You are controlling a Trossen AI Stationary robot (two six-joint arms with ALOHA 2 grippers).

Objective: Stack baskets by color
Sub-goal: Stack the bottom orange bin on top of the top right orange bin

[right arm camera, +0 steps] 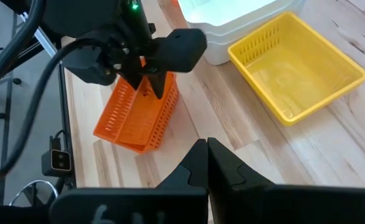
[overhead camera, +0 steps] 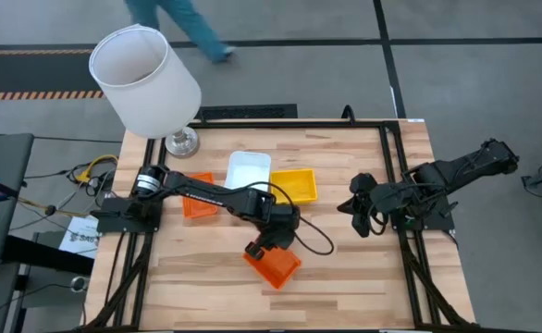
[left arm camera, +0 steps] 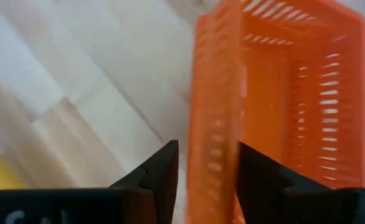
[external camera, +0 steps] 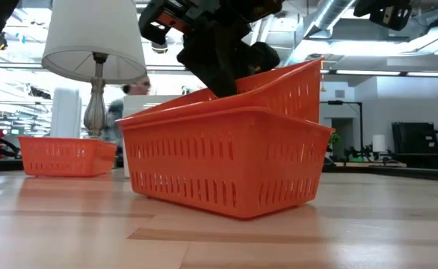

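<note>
Orange basket pair point(overhead camera: 274, 265) near the front middle of the counter point(overhead camera: 363, 277): two orange baskets nested, upper one tilted inside the lower, as seen in the low view point(external camera: 226, 161). Perforated side walls visible in the left wrist view point(left arm camera: 276, 93) and in the right wrist view point(right arm camera: 139, 115).

Left end effector point(overhead camera: 269, 248) directly above the nested pair, fingers point(left arm camera: 161, 174) straddling one basket wall with a slight gap on either side; released, jaws parted around the rim rather than pressing it. Same end effector seen from across the counter in the right wrist view point(right arm camera: 146, 81) and as a dark mass over the baskets in the low view point(external camera: 219, 56).

Third orange basket point(overhead camera: 199, 203) farther back on the left side, partly hidden under the left arm; upright on the counter in the low view point(external camera: 66, 155). White basket stack point(overhead camera: 249, 171) at the back centre, just beside a yellow basket point(overhead camera: 294, 184) to its right; number of baskets in each cannot be told.

Right end effector point(overhead camera: 357, 217) well apart on the right side, over bare counter, clenched with nothing between the fingers point(right arm camera: 207, 163).

Lamp with a white shade point(overhead camera: 144, 81) at the back left corner. Person walking on the floor beyond the counter point(overhead camera: 192, 23).
</note>
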